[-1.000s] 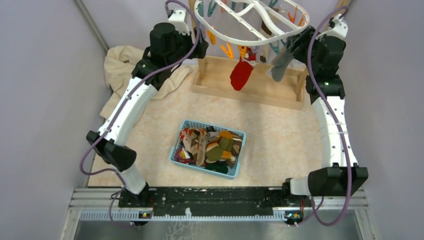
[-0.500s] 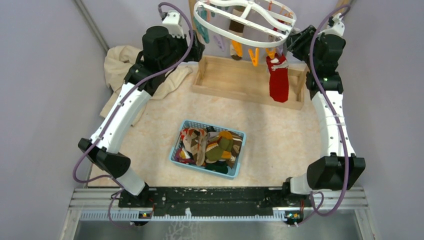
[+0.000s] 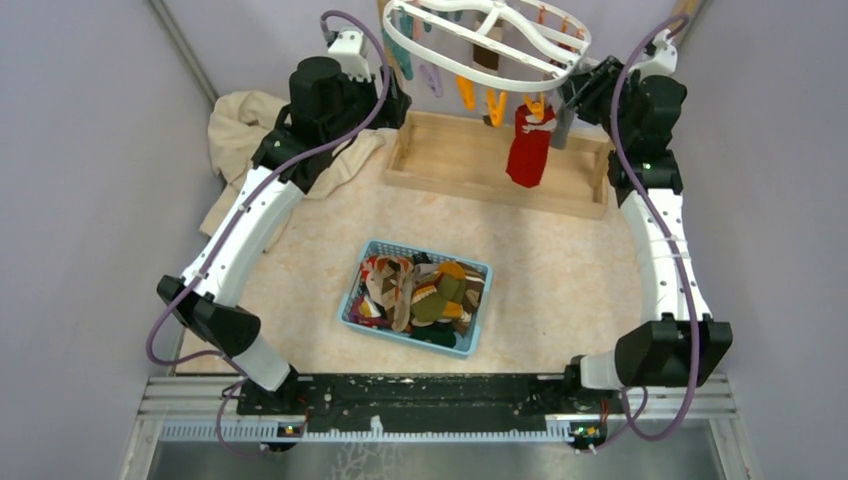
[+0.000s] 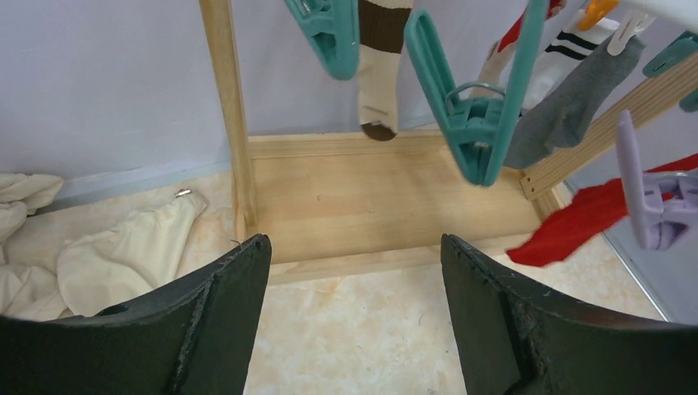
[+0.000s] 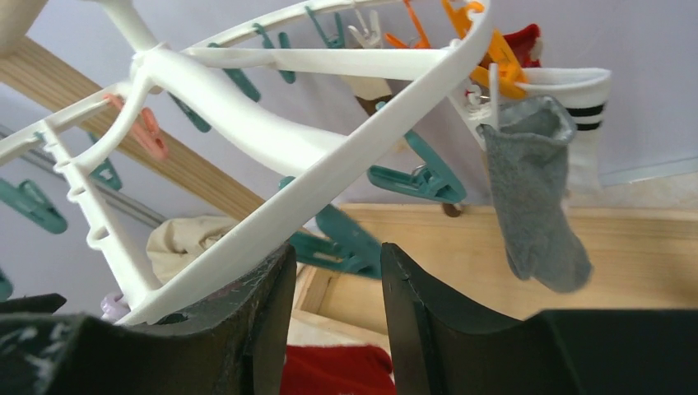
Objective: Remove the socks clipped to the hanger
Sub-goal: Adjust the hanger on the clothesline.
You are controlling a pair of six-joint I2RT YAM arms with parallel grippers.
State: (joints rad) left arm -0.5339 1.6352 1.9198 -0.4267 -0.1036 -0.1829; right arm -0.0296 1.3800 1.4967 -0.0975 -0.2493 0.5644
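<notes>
The white hanger (image 3: 490, 40) hangs over the wooden rack, with orange, teal and purple clips round its ring. A red sock (image 3: 528, 145), a grey sock (image 3: 562, 125) and a brown-and-cream sock (image 3: 487, 52) are clipped to it. My right gripper (image 3: 578, 88) is at the ring's right side. In the right wrist view the jaws (image 5: 336, 251) are partly open with nothing between them. The ring (image 5: 329, 156) lies across the outside of the left finger, and the grey sock (image 5: 535, 197) dangles just right. My left gripper (image 4: 355, 240) is wide open and empty, below a teal clip (image 4: 477, 123).
A blue basket (image 3: 356, 285) full of loose socks sits mid-table. The wooden rack base (image 3: 470, 165) lies under the hanger, its upright post (image 4: 226, 115) just beyond my left gripper. A beige cloth (image 3: 240, 130) is heaped at the back left.
The hanger has swung and turned: the red sock went right, then back a little left. My right gripper's jaws have narrowed beside the ring. The left arm shifted slightly.
</notes>
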